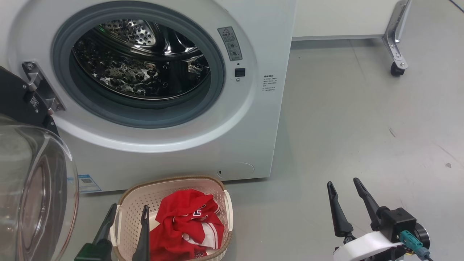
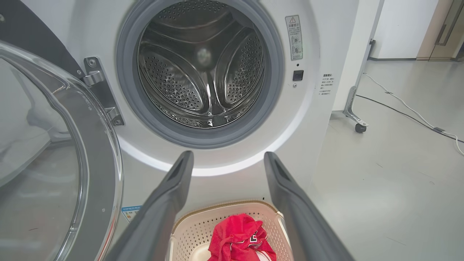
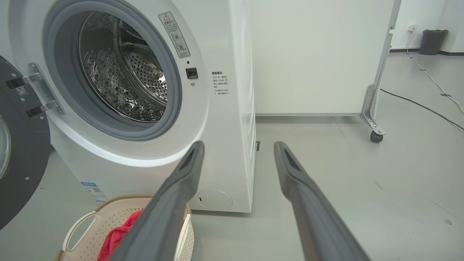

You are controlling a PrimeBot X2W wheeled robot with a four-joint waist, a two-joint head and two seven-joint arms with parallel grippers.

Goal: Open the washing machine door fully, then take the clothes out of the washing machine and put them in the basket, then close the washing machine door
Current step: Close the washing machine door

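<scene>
Nearest, at the far left of the head view: the washing machine door, swung wide on the hinge at the left of the opening, black rim edge-on to the machine's front, clear glass bowl bulging rightward toward the basket. Next to the right, low in that view: the left gripper, fingers spread as wide as they go, holding nothing, pointing up and forward at the machine, tips over the basket's left side; same spread seen from the left wrist, aimed just below the round opening. Then the basket, on the floor just before the machine's front, white handles left and right, near end cut by the frame edge, so long axis not clear. Inside, toward the right half: the clothes, a crumpled red heap with white stripes, no clear direction. Behind and above: the washing machine, steel drum with no clothes visible in it. Far right, over bare grey floor, well apart from the basket: the right gripper, likewise fully spread and empty, fingers pointing up and slightly left; from the right wrist, aimed at the machine's right front corner.
</scene>
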